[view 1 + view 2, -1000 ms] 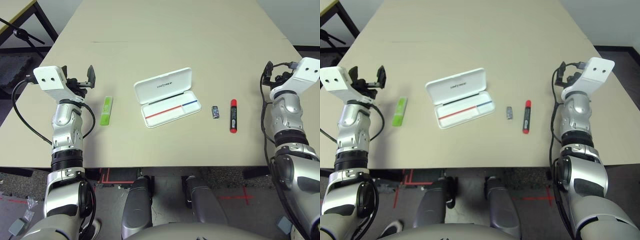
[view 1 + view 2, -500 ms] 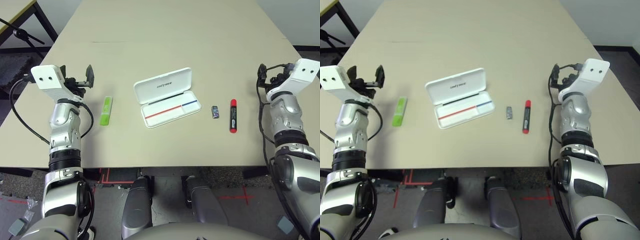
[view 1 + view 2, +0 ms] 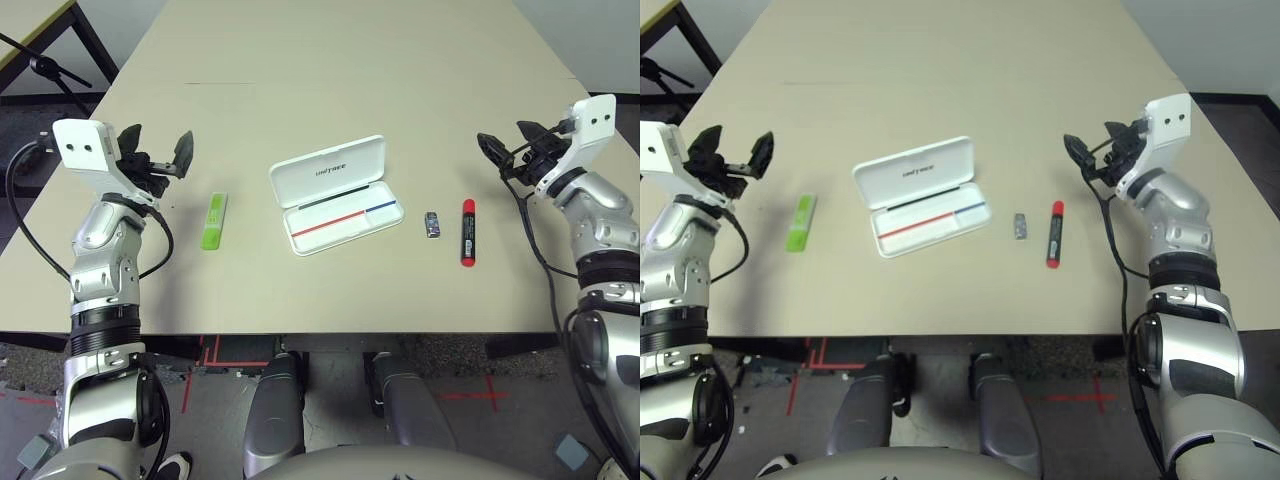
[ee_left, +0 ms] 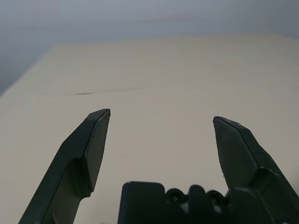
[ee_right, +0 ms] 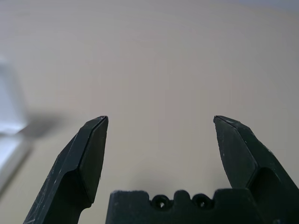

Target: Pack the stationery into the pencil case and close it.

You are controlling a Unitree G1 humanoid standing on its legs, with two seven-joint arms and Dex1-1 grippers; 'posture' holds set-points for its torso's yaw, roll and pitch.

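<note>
Pencil case (image 3: 335,195) first: in my head view it lies open at the middle of the table (image 3: 350,70), lid folded back toward the far side, the tray with its red-and-blue line facing me and nothing in it. Well to its left sits the lime-green highlighter (image 3: 213,221); to its right, the small dark oblong piece (image 3: 431,224), and just beside that the red marker (image 3: 467,231). None of the three touches the case. My left gripper (image 3: 157,156) hangs in the air beyond the highlighter, spread wide and carrying nothing. My right gripper (image 3: 510,143) hovers beyond and to the right of the marker, equally wide and bare.

From the left wrist, I see two black fingers (image 4: 88,149) far apart over plain tabletop, so the highlighter is not lined up.

From the right wrist, the fingers (image 5: 88,158) are splayed too, with a white corner of the case (image 5: 11,126) at the edge.

I judge nothing is packed yet. To pick well, I'd tip a wrist downward, centre its piece between the fingers, square them across its narrow width, and descend slowly, since these flat items could skid.
</note>
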